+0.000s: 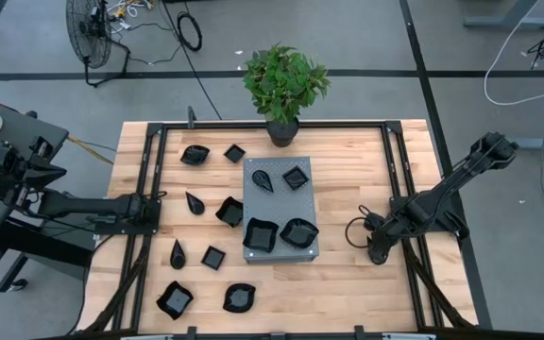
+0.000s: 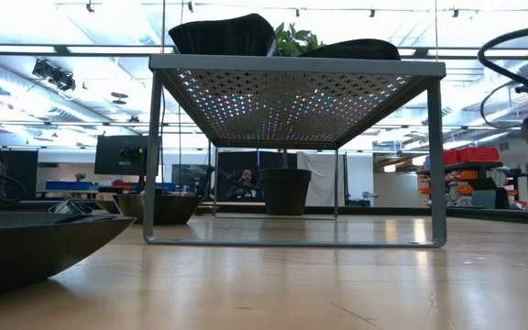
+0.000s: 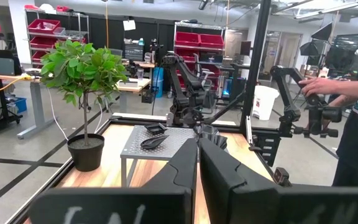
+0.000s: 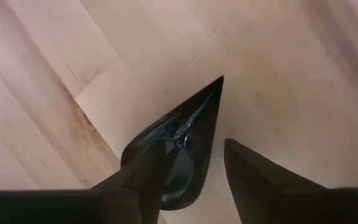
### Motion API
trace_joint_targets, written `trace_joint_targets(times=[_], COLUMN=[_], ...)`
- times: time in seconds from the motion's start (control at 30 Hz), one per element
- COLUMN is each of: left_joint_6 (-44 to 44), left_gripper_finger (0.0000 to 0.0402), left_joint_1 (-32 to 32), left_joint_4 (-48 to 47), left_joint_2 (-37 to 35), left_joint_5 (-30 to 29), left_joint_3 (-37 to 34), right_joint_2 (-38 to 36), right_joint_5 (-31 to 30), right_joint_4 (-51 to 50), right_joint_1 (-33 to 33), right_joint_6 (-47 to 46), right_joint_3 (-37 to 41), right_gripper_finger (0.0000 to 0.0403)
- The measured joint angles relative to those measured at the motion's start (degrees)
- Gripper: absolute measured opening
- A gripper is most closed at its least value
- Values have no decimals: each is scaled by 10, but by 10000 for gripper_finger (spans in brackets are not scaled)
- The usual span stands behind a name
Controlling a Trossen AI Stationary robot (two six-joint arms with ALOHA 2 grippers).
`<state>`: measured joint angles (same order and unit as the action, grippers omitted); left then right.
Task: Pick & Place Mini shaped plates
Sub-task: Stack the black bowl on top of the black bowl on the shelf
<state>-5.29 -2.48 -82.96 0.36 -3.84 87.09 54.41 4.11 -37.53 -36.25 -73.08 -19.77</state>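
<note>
Several glossy black mini plates lie on the wooden table's left half, among them a teardrop (image 1: 195, 202) and a square (image 1: 213, 257). More sit on the grey perforated slab (image 1: 280, 203), such as one (image 1: 298, 231). My right gripper (image 1: 378, 250) points down at the table right of the slab. In the right wrist view it is open (image 4: 191, 149) over a black teardrop plate (image 4: 194, 118) that lies flat on the wood. One finger is over the plate's hollow and the other is outside its rim. My left gripper (image 1: 159, 200) waits shut at the table's left edge. My right gripper comes at the teardrop plate from above, its fingers on either side of one side wall (image 4: 209, 146) near the plate's rounded end. A strip of wood shows between that rim and the outer finger (image 4: 253, 177). Whether the inner finger touches the plate, I cannot tell.
A potted plant (image 1: 284, 85) stands at the far edge behind the slab. The slab is a raised stand on thin legs (image 2: 296, 64). A dark frame rail (image 1: 399, 170) runs along the table's right side. A person's hand (image 3: 328, 87) shows beyond the table. Bare wood lies between the slab and my right gripper.
</note>
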Motion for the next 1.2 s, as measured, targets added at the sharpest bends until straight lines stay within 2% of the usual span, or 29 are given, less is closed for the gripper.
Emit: trace_joint_targets(times=[0.37, 0.57, 1.07, 1.2], left_joint_6=[0, 0, 0, 0], left_gripper_finger=[23, 23, 23, 23], left_joint_1=[0, 0, 0, 0], left_joint_4=[0, 0, 0, 0], left_joint_2=[0, 0, 0, 0], left_joint_5=[0, 0, 0, 0], left_joint_3=[0, 0, 0, 0], right_joint_2=[0, 1, 0, 0], right_joint_5=[10, 18, 15, 13], right_joint_4=[14, 27, 95, 95], right_joint_1=[0, 0, 0, 3], right_joint_6=[-15, -14, -14, 10], right_joint_3=[11, 10, 9, -16], right_gripper_finger=[65, 28, 3, 2])
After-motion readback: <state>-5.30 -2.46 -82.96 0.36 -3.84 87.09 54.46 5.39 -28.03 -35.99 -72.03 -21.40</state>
